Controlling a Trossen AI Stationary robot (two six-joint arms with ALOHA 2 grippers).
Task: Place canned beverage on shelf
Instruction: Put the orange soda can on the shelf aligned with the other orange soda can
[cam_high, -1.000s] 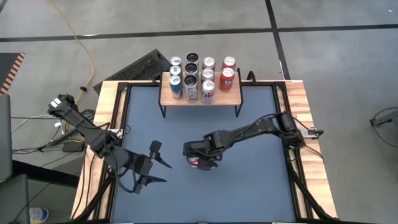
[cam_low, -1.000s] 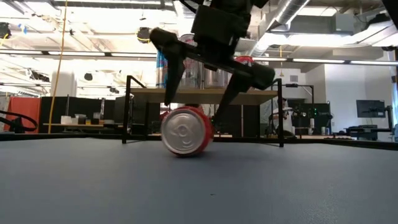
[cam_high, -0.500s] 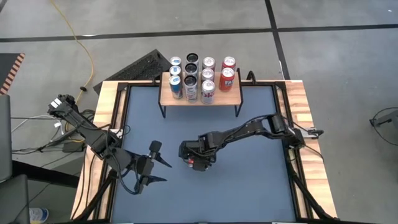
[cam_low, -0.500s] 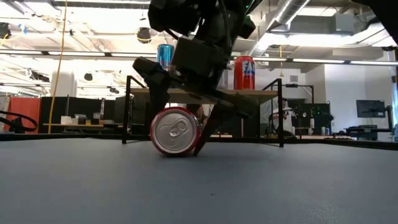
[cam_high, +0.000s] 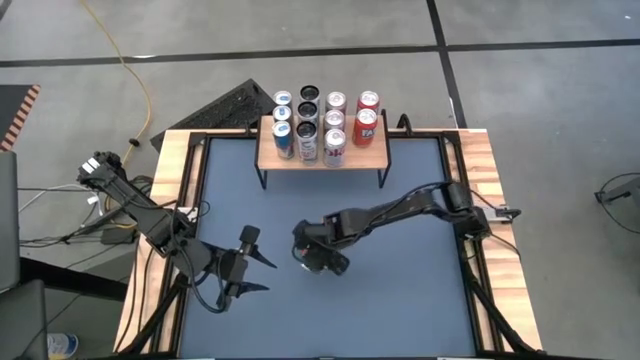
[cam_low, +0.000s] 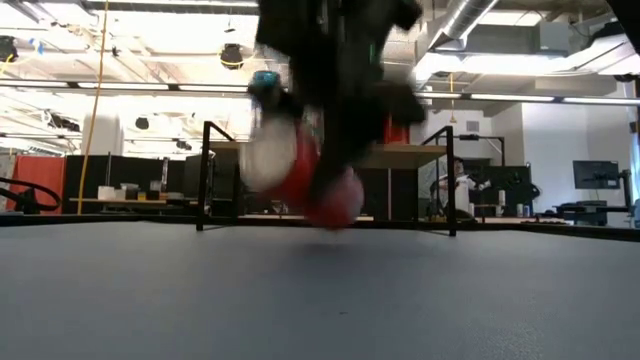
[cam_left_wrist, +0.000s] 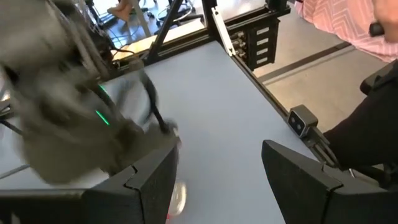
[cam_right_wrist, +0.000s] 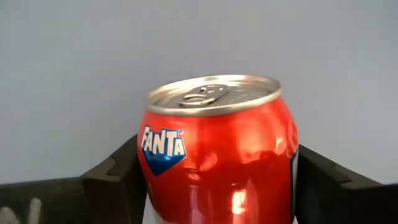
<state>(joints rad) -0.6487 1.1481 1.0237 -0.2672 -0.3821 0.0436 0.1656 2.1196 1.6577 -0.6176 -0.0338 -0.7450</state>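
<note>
1 red can (cam_right_wrist: 217, 155) sits clamped in the right gripper (cam_high: 318, 258) mid-table; a loose hold risks dropping it short of the shelf (cam_high: 322, 157).

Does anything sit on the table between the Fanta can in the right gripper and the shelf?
Nothing visible: the mat between the Fanta can, held in the right gripper, and the shelf is bare. On the shelf, standing cans fill most of the top; free space shows only at its right end.

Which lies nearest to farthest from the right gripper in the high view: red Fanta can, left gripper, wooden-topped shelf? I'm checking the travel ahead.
1. Red Fanta can: between the right gripper's fingers, mid-table.
2. Left gripper: open, to its left.
3. Wooden-topped shelf with black metal legs: at the table's far edge.
</note>
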